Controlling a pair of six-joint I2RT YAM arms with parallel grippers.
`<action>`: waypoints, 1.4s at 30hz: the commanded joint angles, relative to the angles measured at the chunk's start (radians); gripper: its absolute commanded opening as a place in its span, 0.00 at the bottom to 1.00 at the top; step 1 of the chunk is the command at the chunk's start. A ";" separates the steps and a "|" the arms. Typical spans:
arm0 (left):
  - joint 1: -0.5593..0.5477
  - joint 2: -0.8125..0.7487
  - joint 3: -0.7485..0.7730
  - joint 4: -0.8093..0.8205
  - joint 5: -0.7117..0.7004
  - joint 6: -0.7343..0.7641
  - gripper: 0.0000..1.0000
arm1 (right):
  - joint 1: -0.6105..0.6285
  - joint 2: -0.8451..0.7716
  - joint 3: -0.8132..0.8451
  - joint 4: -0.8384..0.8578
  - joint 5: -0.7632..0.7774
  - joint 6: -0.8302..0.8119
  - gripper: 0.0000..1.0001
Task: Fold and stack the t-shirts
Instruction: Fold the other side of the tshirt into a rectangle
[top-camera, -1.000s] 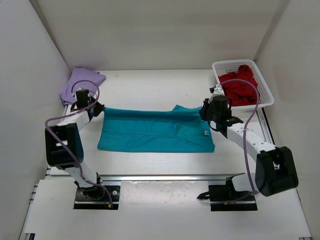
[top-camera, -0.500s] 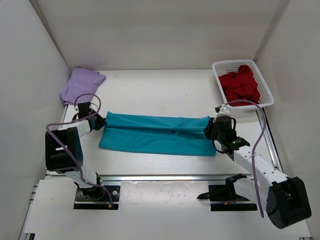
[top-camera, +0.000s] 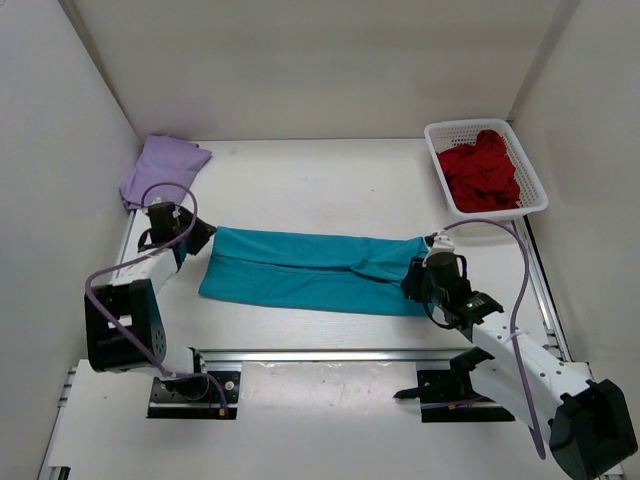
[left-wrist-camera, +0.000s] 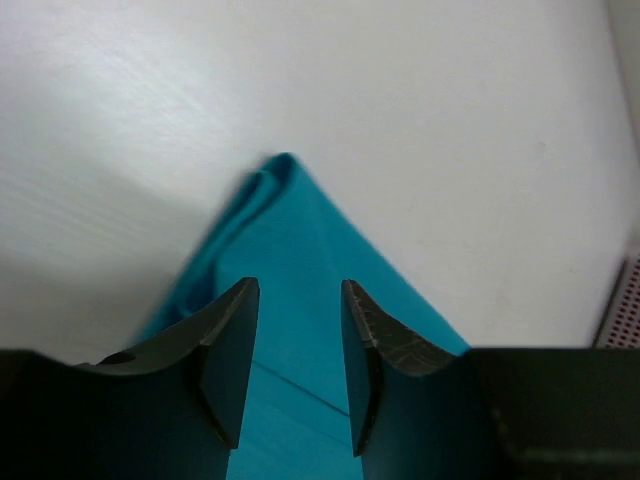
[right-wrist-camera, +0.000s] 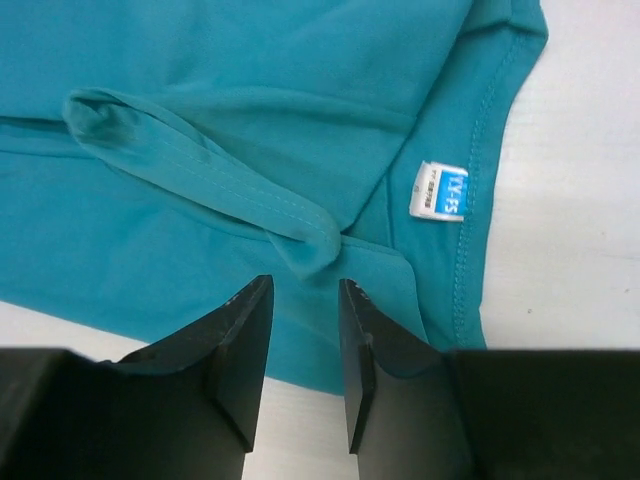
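Observation:
The teal t-shirt (top-camera: 305, 272) lies folded into a long strip across the table's middle. At its left end my left gripper (top-camera: 200, 238) is open, and the fabric (left-wrist-camera: 300, 230) lies loose under the parted jaws (left-wrist-camera: 297, 285). My right gripper (top-camera: 411, 283) hovers open over the strip's right end (right-wrist-camera: 250, 90), just short of a rolled sleeve hem and near the size label (right-wrist-camera: 438, 190). A folded lavender t-shirt (top-camera: 160, 165) rests at the far left. The dark red t-shirt (top-camera: 483, 170) is bunched in the basket.
A white mesh basket (top-camera: 468, 123) stands at the far right corner. White walls enclose the table on the left, back and right. A metal rail runs along the near edge by the arm bases (top-camera: 330, 352).
Both grippers drew the teal shirt's far edge toward the near side, narrowing it into a strip. Their jaws have now opened and let go of the fabric.

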 joint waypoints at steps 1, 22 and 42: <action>-0.079 -0.059 0.010 0.033 -0.010 0.011 0.48 | -0.022 -0.013 0.109 -0.057 -0.019 -0.031 0.31; -0.481 0.030 -0.116 0.203 0.042 -0.078 0.39 | -0.004 0.686 0.428 0.291 -0.384 -0.104 0.35; -0.588 0.010 -0.028 0.164 0.052 -0.065 0.41 | 0.083 0.396 0.425 -0.077 -0.303 -0.056 0.21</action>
